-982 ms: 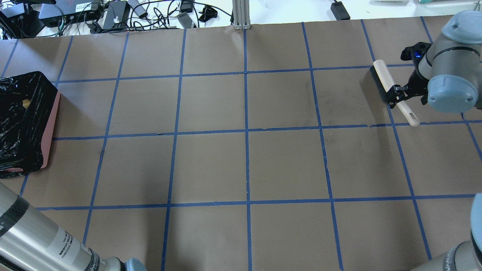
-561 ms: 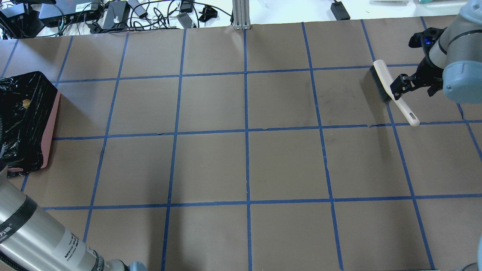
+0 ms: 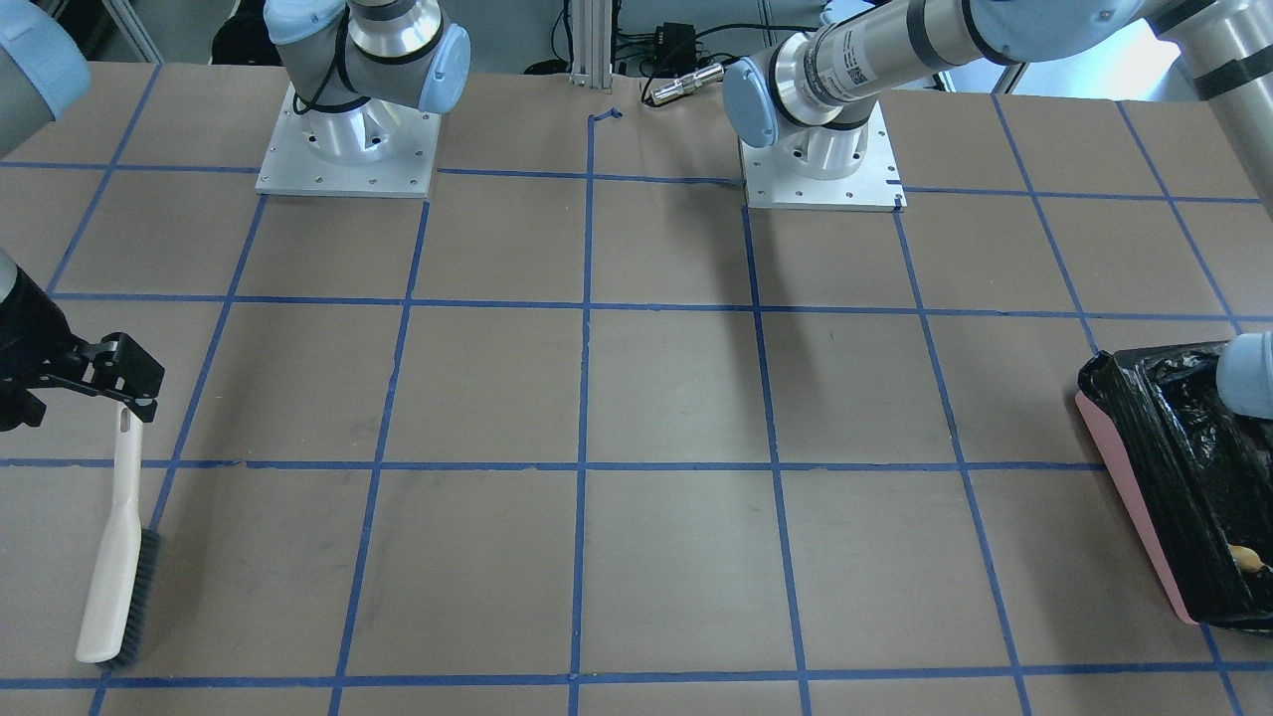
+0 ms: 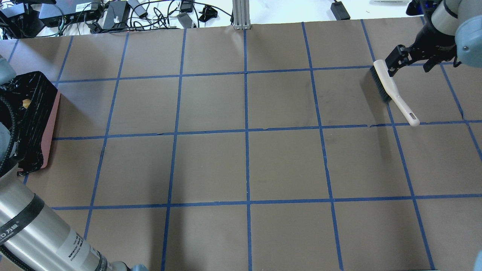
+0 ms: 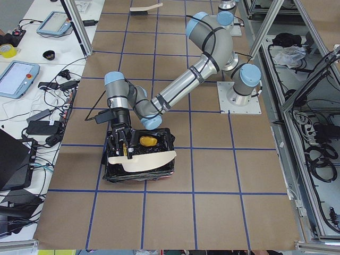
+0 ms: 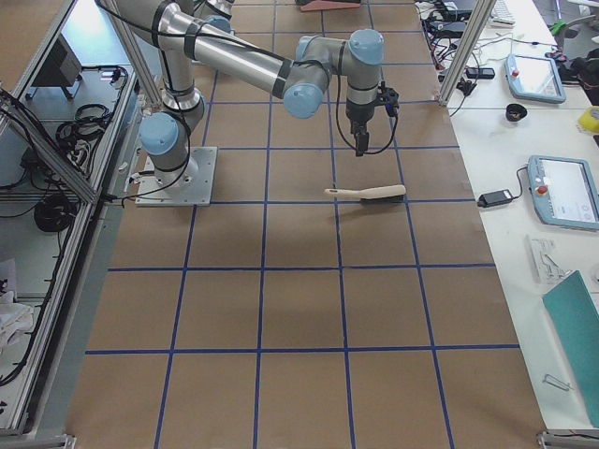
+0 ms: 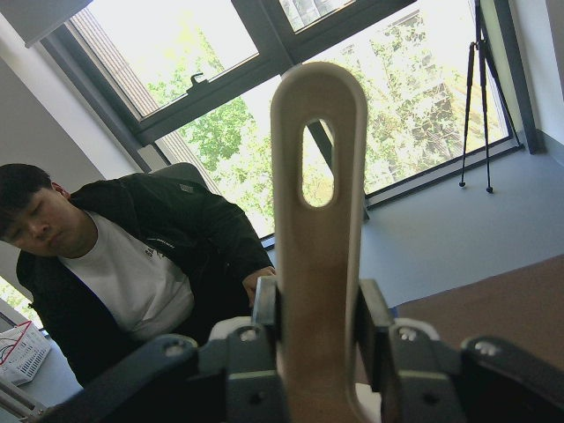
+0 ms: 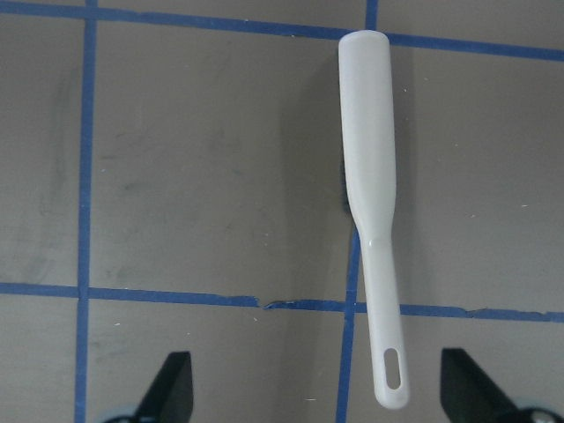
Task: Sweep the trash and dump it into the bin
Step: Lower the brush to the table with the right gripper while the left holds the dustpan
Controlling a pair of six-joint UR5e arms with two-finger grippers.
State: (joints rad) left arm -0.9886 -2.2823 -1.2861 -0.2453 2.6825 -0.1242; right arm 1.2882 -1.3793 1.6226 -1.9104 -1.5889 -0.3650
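The pink bin [image 4: 49,124], lined with a black bag, stands at the table's left end. A yellow piece of trash [image 4: 26,102] lies inside it, and the exterior left view shows an orange-yellow lump [image 5: 147,141] there. My left gripper [image 7: 317,326] is shut on the beige dustpan's handle [image 7: 317,220]. It holds the dustpan [image 5: 142,160] tilted over the bin [image 5: 139,175]. The brush [image 4: 388,86] lies flat on the table at the far right. My right gripper [image 4: 399,56] hangs open above it, fingers apart with nothing between them [image 8: 322,392].
Cables and power bricks [image 4: 113,15] lie past the table's far edge. A metal post [image 4: 241,15] stands at the far middle. A seated person [image 7: 132,256] shows in the left wrist view. Both arm bases [image 3: 348,149] sit at the robot's edge.
My right gripper has drawn back from the brush's handle mostly upward. The brush stays where it lay. My left arm has shifted over the bin.
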